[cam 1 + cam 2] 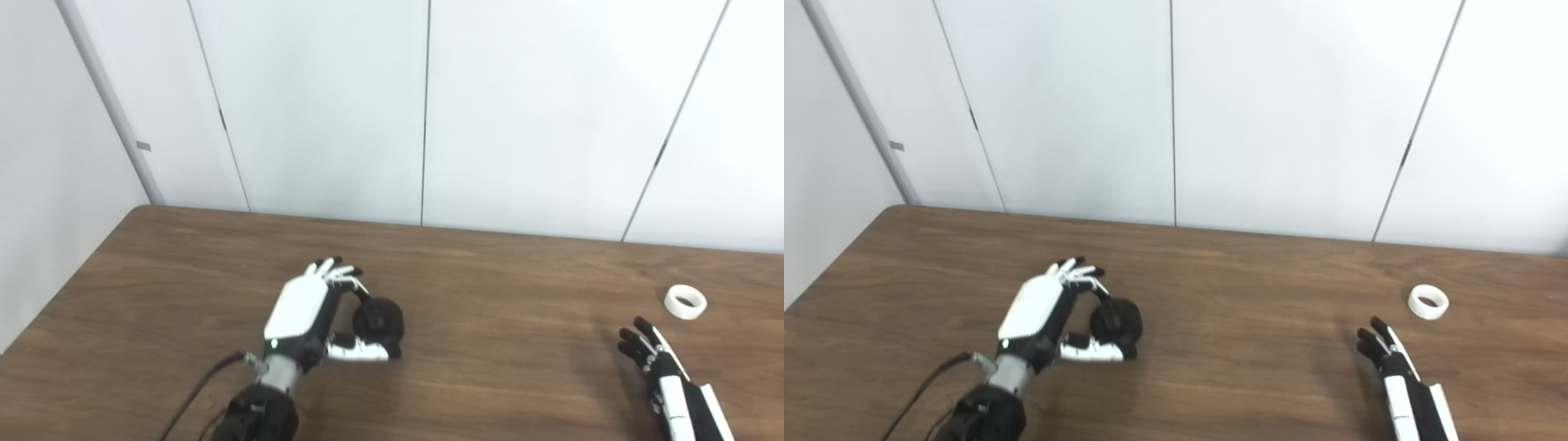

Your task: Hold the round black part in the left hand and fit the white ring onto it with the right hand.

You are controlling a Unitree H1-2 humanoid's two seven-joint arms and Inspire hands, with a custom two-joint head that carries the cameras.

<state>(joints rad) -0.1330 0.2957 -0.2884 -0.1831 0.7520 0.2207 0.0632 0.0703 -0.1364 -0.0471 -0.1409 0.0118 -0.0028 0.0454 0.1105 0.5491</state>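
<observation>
Round black plastic part [380,320] pinched between fingers and thumb of the left hand [306,309] above the brown wooden table [490,275].
The small white ring [685,301] lies near the empty, loosely spread right hand [652,358]; a shallow pinch might let the part slip during fitting.

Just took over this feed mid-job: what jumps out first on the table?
The left hand, left of the table's middle, has fingers and thumb curled around the round black part, which sits low at the wooden table. Far to the right, the white ring lies alone on the tabletop. The right hand is just short of it, not touching.
</observation>
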